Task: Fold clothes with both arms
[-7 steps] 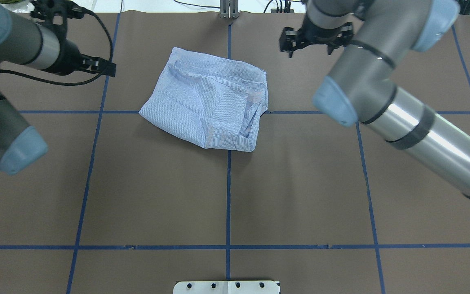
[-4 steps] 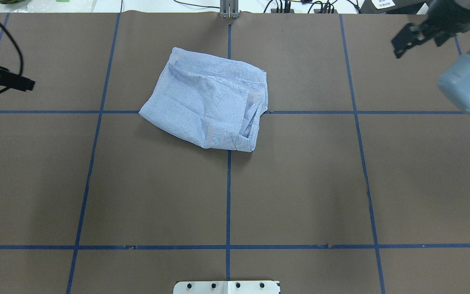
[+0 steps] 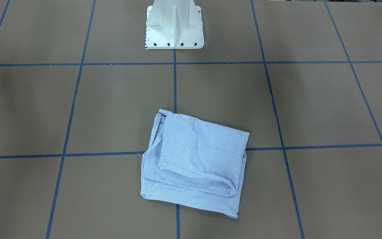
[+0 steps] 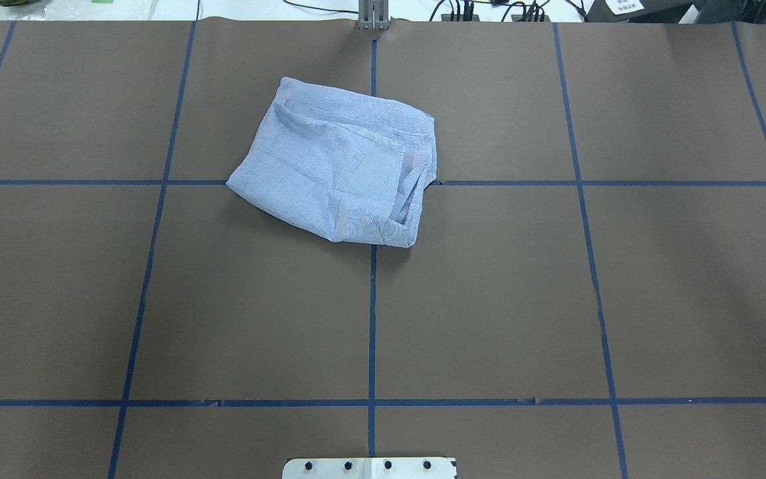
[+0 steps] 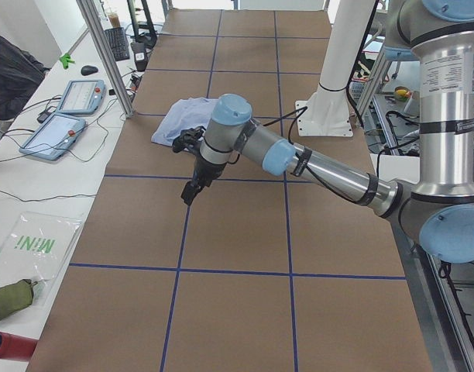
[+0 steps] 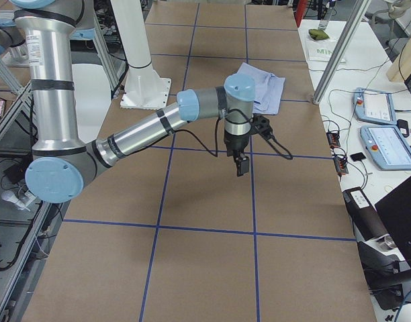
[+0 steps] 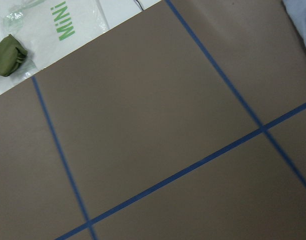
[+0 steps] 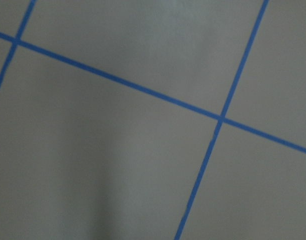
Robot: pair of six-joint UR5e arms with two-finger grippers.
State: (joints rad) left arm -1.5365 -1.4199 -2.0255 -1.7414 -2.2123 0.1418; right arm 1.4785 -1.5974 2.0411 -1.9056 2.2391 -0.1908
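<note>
The light blue striped shirt (image 4: 340,166) lies folded into a rough rectangle on the brown table, at the far middle in the overhead view; it also shows in the front view (image 3: 194,164). No arm shows in either of those views. In the exterior left view my left gripper (image 5: 190,188) hangs over bare table, short of the shirt (image 5: 179,124). In the exterior right view my right gripper (image 6: 242,166) hangs over bare table, short of the shirt (image 6: 262,84). I cannot tell whether either gripper is open or shut. Neither touches the shirt.
The white pedestal base (image 3: 174,30) stands at the robot's side of the table. Blue tape lines (image 4: 371,319) grid the brown table. Teach pendants (image 5: 63,132) and a green pouch (image 5: 11,298) lie on the white bench beyond the table's far edge.
Both arms have swung outward and left the overhead view, the left one to the left, the right one to the right. The shirt has not moved.
</note>
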